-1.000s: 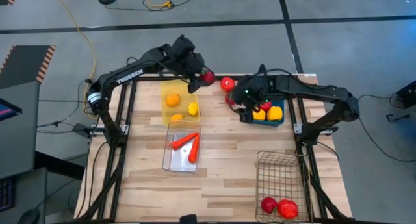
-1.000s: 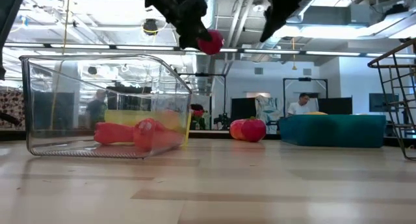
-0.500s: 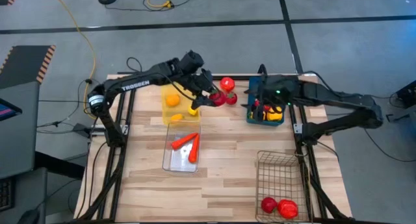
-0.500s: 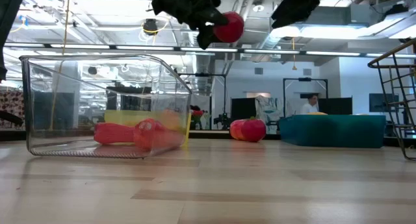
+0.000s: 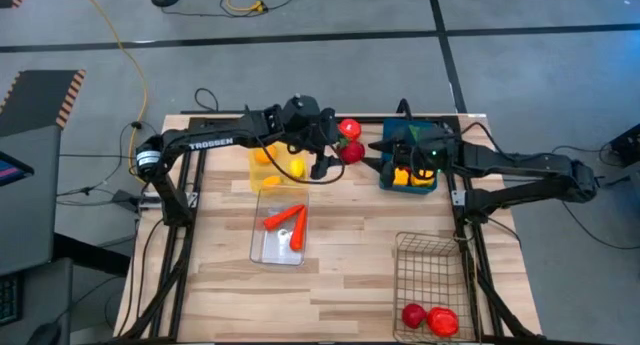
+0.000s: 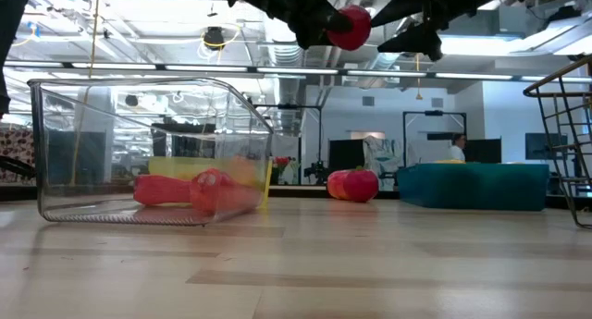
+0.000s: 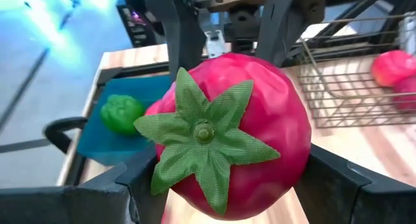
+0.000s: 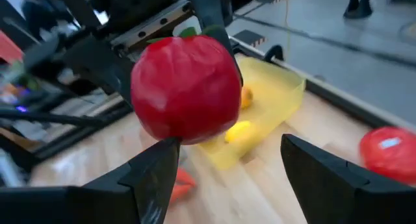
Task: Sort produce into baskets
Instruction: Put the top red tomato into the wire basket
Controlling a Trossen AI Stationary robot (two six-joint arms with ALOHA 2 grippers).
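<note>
The wooden table (image 5: 350,240) carries the yellow bin (image 5: 262,170), clear bin (image 5: 270,247), blue bin (image 5: 412,181) and wire basket (image 5: 432,275). The left gripper (image 5: 338,155) holds a red tomato (image 7: 237,130) clamped between its fingers (image 7: 344,185), off the table. Facing it, the right gripper (image 5: 385,157) has its fingers (image 8: 328,175) apart, the tomato just ahead between them, untouched.

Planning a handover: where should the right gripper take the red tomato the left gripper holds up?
Take the tomato across its round belly, from the side opposite the left gripper; that side is bare, and the open right gripper faces it.
</note>
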